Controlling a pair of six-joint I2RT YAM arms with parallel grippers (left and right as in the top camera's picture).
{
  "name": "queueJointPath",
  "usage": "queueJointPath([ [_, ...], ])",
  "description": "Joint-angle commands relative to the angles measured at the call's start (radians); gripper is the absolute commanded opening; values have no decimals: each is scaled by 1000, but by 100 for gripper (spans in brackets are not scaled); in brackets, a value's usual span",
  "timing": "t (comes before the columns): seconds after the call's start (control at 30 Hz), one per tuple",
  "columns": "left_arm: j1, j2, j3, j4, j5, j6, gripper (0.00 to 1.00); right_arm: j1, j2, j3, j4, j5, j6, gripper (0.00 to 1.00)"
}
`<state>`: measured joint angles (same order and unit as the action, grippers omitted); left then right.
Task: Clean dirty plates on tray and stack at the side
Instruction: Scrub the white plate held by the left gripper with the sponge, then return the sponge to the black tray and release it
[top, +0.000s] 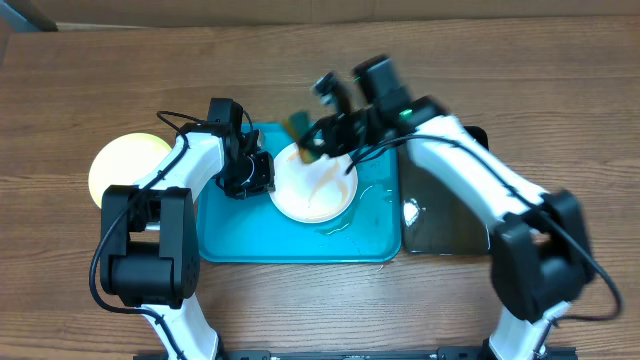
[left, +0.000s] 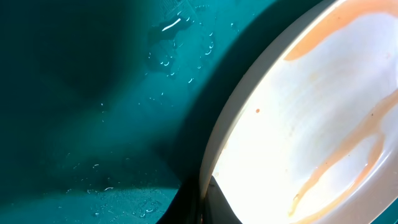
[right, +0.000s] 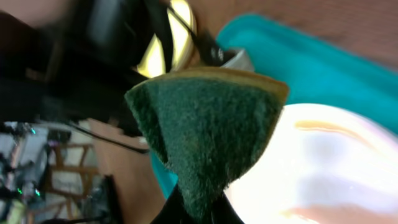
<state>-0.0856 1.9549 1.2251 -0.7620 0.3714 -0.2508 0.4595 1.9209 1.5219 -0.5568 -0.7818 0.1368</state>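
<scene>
On the tray, your left gripper pinches the white plate by its rim while your right gripper clamps a sponge.

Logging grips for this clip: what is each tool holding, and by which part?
The right tool pinches a sponge by one narrow corner. The left tool clamps the white plate at its left rim.

White plate, orange-smeared, on turquoise tray
</scene>
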Motion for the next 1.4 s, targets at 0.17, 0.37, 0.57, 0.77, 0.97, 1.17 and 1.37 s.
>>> queueJointPath([
  [0.17, -9, 14, -11, 7, 22, 27, 4, -221, -79, 11, -397, 348, 1, 4],
  [0.37, -9, 14, -11, 13, 22, 27, 13, -301, -79, -101, -495, 684, 2, 4],
  [0.57, -9, 14, -11, 15, 22, 27, 14, -309, -79, -304, -276, 826, 49, 4],
  [0.77, -9, 14, -11, 19, 22, 27, 24, -309, -79, -439, -94, 863, 80, 52],
  [0.97, -9, 14, -11, 34, 22, 27, 26, -311, -107, -316, -205, 814, 79, 67],
  [1.17, -10, 14, -11, 38, 20, 29, 15, -337, -113, -100, -403, 814, 76, 74],
  [1.37, -56, 14, -11, 70, -121, 45, 4, -419, -113, 47, -565, 814, 77, 100],
])
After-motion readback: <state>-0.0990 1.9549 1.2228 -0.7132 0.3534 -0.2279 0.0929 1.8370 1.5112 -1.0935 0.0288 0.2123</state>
